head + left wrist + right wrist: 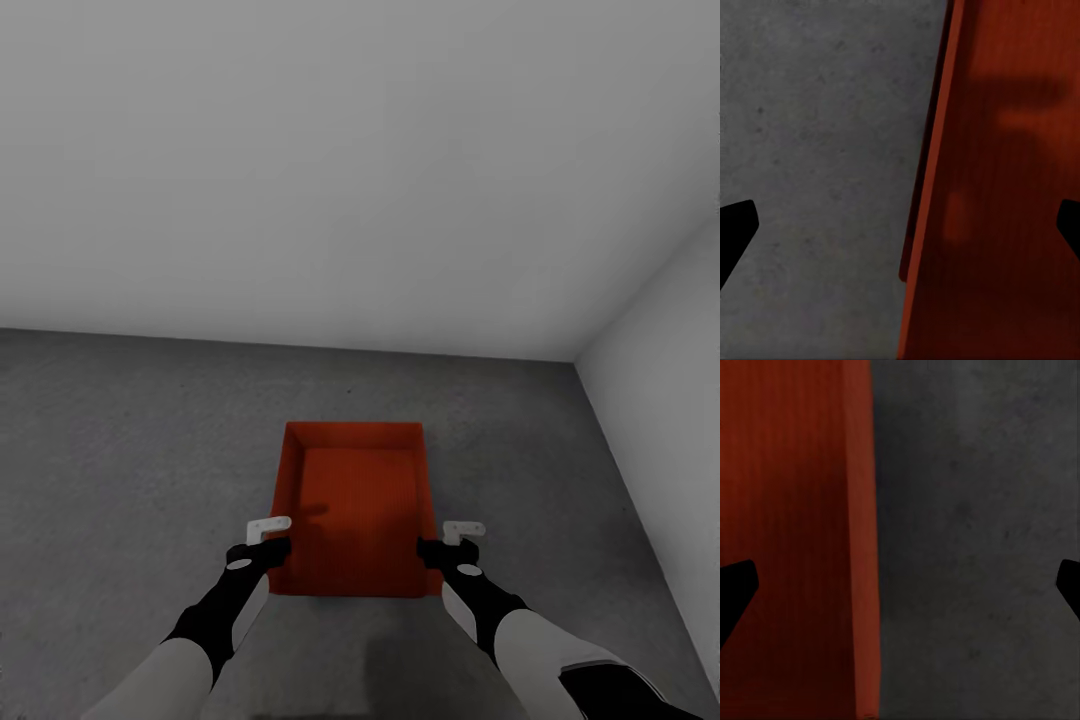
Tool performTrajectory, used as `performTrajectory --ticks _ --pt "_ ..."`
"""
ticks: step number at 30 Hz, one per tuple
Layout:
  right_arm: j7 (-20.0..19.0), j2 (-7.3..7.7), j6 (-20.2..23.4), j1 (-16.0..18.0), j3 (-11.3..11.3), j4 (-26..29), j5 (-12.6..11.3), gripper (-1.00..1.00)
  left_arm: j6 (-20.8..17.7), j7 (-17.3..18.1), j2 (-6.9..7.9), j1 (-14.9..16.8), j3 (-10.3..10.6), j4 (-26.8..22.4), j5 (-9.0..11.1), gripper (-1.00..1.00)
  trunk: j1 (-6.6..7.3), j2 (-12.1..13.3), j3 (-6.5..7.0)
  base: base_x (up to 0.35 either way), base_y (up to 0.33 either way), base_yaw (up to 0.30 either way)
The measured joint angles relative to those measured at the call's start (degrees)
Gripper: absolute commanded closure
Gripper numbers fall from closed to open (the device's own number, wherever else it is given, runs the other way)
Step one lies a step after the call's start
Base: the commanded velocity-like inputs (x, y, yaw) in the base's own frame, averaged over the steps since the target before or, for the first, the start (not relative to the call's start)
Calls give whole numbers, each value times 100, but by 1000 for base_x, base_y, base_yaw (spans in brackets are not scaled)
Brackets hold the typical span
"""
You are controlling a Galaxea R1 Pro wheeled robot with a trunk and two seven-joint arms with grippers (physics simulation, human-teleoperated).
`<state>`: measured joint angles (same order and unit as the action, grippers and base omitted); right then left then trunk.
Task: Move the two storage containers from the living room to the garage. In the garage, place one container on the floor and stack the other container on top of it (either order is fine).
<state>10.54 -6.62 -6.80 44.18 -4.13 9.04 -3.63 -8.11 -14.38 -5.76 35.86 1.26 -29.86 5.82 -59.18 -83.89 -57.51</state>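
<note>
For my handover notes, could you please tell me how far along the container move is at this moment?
Looks done: one storage container is in the garage, over the grey concrete floor near the wall corner. In hand: the left gripper and right gripper each straddle a side wall of it, fingers spread; whether it rests on the floor I cannot tell. Left: stacking a second container on it.

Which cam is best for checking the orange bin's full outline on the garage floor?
Head view: the whole storage container shows, all four walls, on the concrete floor. Each wrist view shows just one side wall straddled by spread fingers, plus some ribbed interior.
</note>
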Motion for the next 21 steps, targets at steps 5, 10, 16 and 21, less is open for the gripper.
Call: performTrajectory --ticks 5,10,16,21 --pt "1 2 -11 0 0 0 -1 -100 -2 0 3 0 -2 0 0 -100 110 201 90 0 0 0" --pt "0 3 -13 0 0 -1 -1 -100 -5 0 4 0 -4 0 0 -100 220 401 180 0 0 0" --pt "8 4 -14 0 0 -2 1 -100 -4 0 -1 0 -3 -1 0 -100 352 642 287 0 0 0" --pt "20 18 -17 0 3 -2 0 -100 -6 0 0 0 -7 3 0 -100 461 843 377 0 0 0"
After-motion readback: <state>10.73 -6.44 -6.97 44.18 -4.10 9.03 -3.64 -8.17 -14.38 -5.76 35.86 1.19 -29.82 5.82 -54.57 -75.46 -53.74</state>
